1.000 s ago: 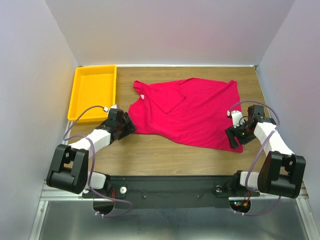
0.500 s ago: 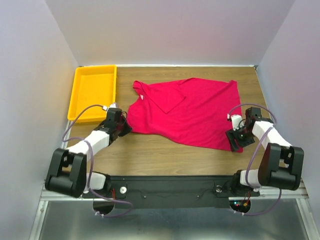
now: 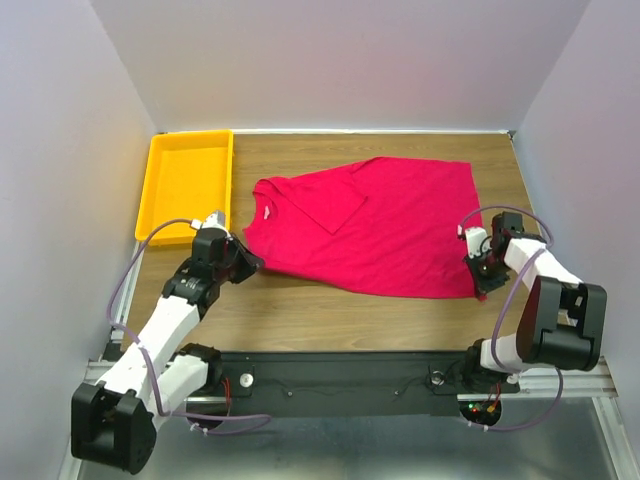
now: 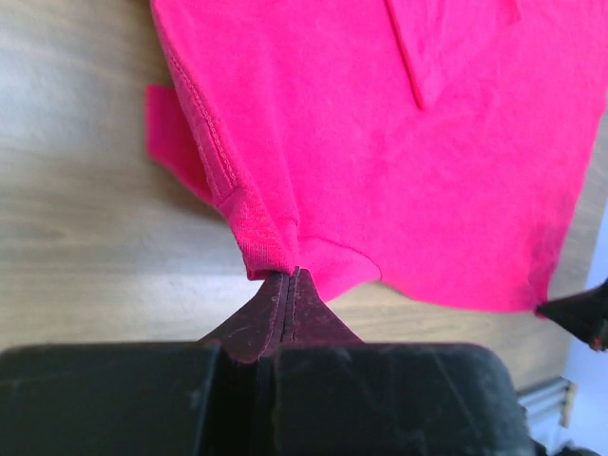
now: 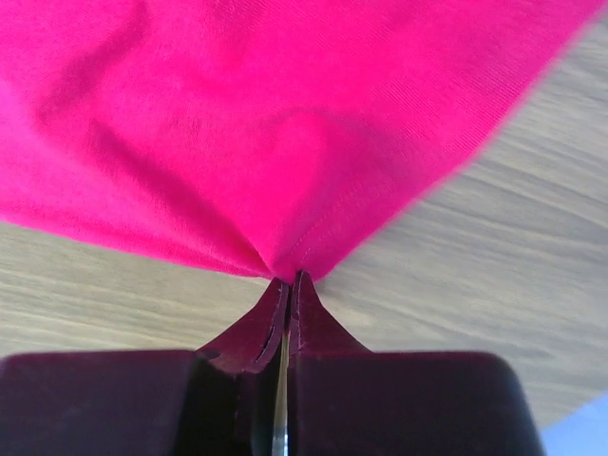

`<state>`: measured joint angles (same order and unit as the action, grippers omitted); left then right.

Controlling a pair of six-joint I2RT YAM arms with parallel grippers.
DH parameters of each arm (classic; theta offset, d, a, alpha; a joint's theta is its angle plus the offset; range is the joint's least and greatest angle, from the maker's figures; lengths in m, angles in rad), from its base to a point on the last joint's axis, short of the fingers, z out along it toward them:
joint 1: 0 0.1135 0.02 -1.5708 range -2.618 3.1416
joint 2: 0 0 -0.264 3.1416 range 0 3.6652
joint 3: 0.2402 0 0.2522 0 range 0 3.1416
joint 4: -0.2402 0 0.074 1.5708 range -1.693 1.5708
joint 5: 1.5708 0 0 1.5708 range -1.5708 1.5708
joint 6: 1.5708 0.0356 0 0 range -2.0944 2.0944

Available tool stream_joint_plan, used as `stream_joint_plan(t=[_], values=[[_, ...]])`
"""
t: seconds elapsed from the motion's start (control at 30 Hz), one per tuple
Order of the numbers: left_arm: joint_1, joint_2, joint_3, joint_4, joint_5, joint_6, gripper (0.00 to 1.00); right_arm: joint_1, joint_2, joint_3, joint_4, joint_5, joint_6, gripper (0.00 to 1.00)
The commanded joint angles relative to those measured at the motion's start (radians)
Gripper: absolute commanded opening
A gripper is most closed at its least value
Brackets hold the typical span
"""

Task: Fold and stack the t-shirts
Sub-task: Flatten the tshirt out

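Note:
A crimson-red t-shirt point(image 3: 375, 225) lies spread on the wooden table, one sleeve folded over its upper middle. My left gripper point(image 3: 246, 262) is shut on the shirt's near left corner; in the left wrist view the cloth point(image 4: 380, 133) bunches at the closed fingertips point(image 4: 291, 275). My right gripper point(image 3: 480, 283) is shut on the near right corner. The right wrist view shows the hem point(image 5: 285, 142) pinched to a point between the jaws point(image 5: 292, 277) and pulled taut.
A yellow plastic tray point(image 3: 152, 200) stands at the back left, close beside the shirt's left edge. Grey walls enclose the table on three sides. Bare wood point(image 3: 340, 315) runs between the shirt and the arm bases.
Both grippers closed on the shirt's near corners, the left first, then the right. The shirt's left side has shifted left and the cloth is stretched between the grippers.

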<state>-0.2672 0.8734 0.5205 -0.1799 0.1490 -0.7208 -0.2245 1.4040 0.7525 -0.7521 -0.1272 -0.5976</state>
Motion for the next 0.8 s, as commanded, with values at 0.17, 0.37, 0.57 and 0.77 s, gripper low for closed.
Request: stream_joint_plan(t=[0.17, 0.37, 0.57, 0.77], values=[[0.002, -0.151, 0.010, -0.185, 0.089, -0.083, 0.00, -0.012, -0.233, -0.030, -0.065, 0.178, -0.163, 0.01], [0.000, -0.217, -0.014, -0.262, 0.196, -0.083, 0.00, -0.015, -0.289, -0.120, -0.107, 0.254, -0.249, 0.00], [0.000, -0.319, 0.015, -0.323, 0.274, -0.049, 0.24, -0.038, -0.355, -0.113, -0.112, 0.265, -0.266, 0.14], [0.002, -0.323, 0.144, -0.298, 0.144, 0.056, 0.70, -0.039, -0.318, 0.080, -0.113, 0.063, -0.171, 0.95]])
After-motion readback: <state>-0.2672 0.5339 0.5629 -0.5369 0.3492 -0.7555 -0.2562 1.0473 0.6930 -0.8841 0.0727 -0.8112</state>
